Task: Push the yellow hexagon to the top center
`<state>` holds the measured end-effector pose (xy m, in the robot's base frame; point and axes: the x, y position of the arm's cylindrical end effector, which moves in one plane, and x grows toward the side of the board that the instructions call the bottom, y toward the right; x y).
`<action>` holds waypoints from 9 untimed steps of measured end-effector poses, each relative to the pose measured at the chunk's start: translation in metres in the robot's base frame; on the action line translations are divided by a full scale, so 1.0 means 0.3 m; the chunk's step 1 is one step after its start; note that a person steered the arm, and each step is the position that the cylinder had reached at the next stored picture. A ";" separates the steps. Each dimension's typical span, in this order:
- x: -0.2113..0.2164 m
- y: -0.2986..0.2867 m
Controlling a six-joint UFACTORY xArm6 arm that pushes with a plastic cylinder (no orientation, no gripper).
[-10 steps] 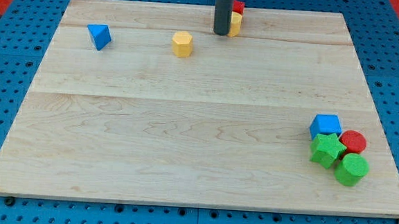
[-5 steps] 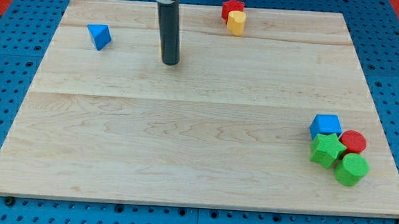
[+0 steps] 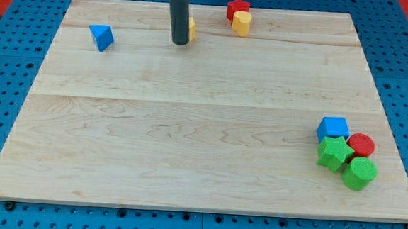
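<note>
1. There are no fingers on this arm, so nothing can open or hold; my tip (image 3: 180, 42) is a bare rod end resting on the bench (image 3: 189, 128), touching the yellow hexagon (image 3: 191, 30) from its 7 o'clock side.
2. The hexagon is mostly hidden behind the rod, only a yellow sliver showing at the rod's 3 o'clock edge, near the bench's 12 o'clock rim.
3. A yellow heart (image 3: 242, 22) and a red star (image 3: 237, 8) sit at the hexagon's 2 o'clock; a blue triangle (image 3: 101, 36) lies at its 9 o'clock.
4. Judged from this, the hexagon is nearly home: a short push toward 2 o'clock seems left.
</note>
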<state>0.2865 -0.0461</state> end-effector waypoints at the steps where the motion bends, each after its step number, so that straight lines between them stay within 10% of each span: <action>1: -0.071 0.046; 9: -0.192 0.102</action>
<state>0.2288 -0.0154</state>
